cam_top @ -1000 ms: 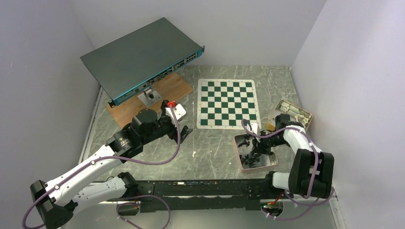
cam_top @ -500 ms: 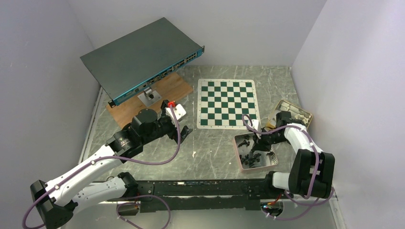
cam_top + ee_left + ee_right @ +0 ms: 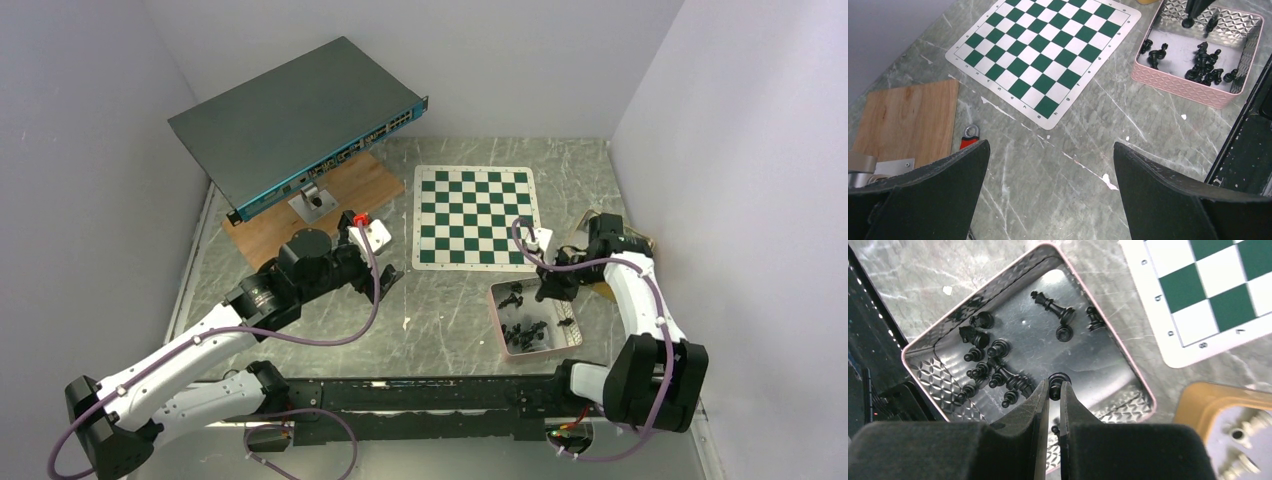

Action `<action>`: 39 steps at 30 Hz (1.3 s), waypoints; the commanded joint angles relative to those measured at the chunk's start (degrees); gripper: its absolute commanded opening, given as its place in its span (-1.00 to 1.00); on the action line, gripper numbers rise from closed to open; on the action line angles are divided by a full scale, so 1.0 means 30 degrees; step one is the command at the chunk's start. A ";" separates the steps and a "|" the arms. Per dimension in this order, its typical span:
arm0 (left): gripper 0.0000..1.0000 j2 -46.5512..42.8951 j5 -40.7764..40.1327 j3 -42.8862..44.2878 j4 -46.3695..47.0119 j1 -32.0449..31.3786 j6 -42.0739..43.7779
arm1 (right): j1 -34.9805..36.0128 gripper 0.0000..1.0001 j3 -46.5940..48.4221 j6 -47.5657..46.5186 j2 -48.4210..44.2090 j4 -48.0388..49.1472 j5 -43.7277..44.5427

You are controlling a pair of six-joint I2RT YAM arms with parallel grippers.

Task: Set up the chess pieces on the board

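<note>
1. Right pincer [image 3: 549, 290] hangs over tray [image 3: 496, 320], just beside board [image 3: 476, 216].
2. Left wrist: left pincer [image 3: 1050, 150] spread wide above bench [image 3: 1063, 130].
3. Right wrist: right pincer pinching one piece [image 3: 1058, 378]; other pieces [image 3: 993, 372] lie in tray.

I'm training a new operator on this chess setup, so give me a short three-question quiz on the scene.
1. True or false: the board holds no pieces yet.
2. Pick one: the right gripper is A) open above the board, B) shut on a chess piece over the tray, C) resting on the table.
3. How do the left gripper's jaws stand?
Key: 1 true; 2 B; 3 wide open, holding nothing.
</note>
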 commanded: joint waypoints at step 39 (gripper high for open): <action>0.98 0.1338 -0.0143 0.0176 0.0677 -0.0079 0.0575 | 1.1039 -1.00 0.9312 1.3583 0.9165 0.7964 0.4082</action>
